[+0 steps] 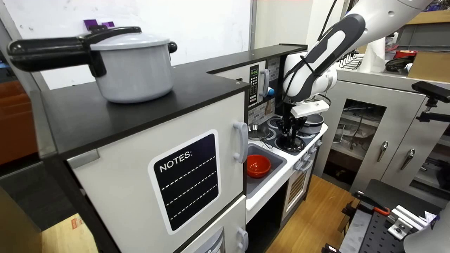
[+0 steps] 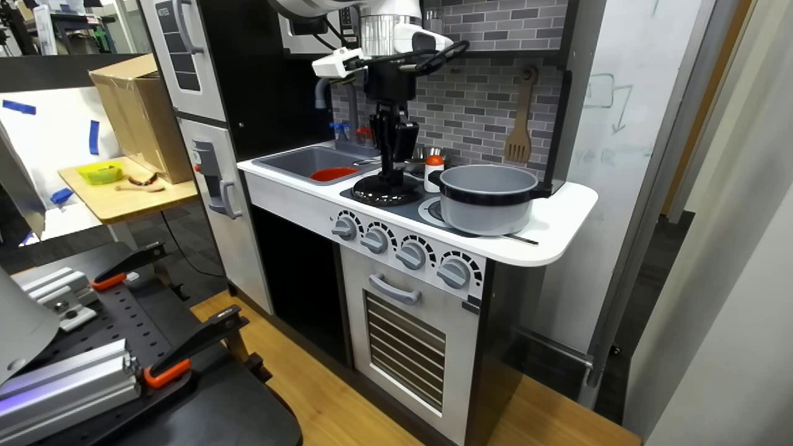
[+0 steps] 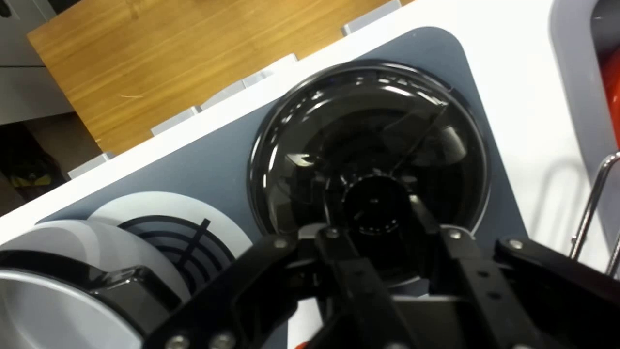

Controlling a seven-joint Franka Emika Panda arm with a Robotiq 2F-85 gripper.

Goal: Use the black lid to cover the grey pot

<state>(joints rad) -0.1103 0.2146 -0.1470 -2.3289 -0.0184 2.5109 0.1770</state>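
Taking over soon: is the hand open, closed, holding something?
Hand: at the black knob of the glossy, round black lid; whether open or closed on it can't be told.

Play kitchen: off-white fronts, dark trim, white counter. Grey sink recessed in the counter. 4 grey knobs in a row above 1 oven door. Microwave front set into the upper part. Grey brick-pattern backsplash. Whiteboard behind the kitchen. Unit stands on wood-toned board; dark floor beyond its edge. Grey cabinet, windows in 2 doors. Light-wood table, cardboard box on top. Pale wall at the edge of an exterior view.
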